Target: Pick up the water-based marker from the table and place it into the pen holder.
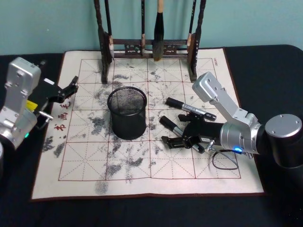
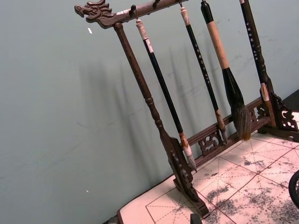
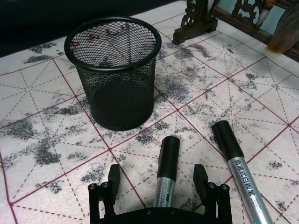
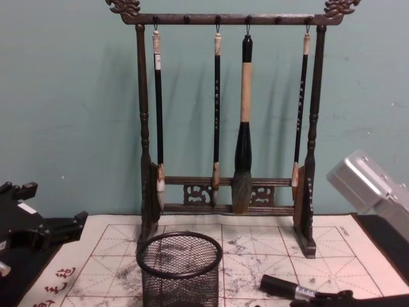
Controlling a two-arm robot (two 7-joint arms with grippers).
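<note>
Your water-based marker [image 1: 166, 123] [image 3: 167, 161] lies flat on the ink-stained calligraphy mat [image 1: 94, 175], just to the right of the pen holder [image 1: 127, 112] [image 3: 113, 74], with its black cap end pointing toward the holder. Your right gripper [image 1: 174, 130] [image 3: 157, 179] is down at the mat with its fingers [image 3: 113, 178] spread wide, one on each side of the marker's barrel. In the right wrist view you can see a gap on both sides, so neither finger touches the marker. A second marker [image 1: 189, 109] [image 3: 238, 163] lies on the mat just beyond it, near and roughly side by side with the first, outside the fingers. The pen holder stands upright near the middle of the mat, and through the mesh you can see nothing inside it. Behind it, at the mat's far edge, you have the wooden brush rack [image 1: 147, 47] [image 4: 223, 192] with four brushes hanging from its top bar. Your left gripper [image 1: 71, 87] [image 4: 45, 220] sits off at the mat's left edge over the black table [image 1: 265, 61], well apart from the holder, with its fingers spread and nothing between them.
</note>
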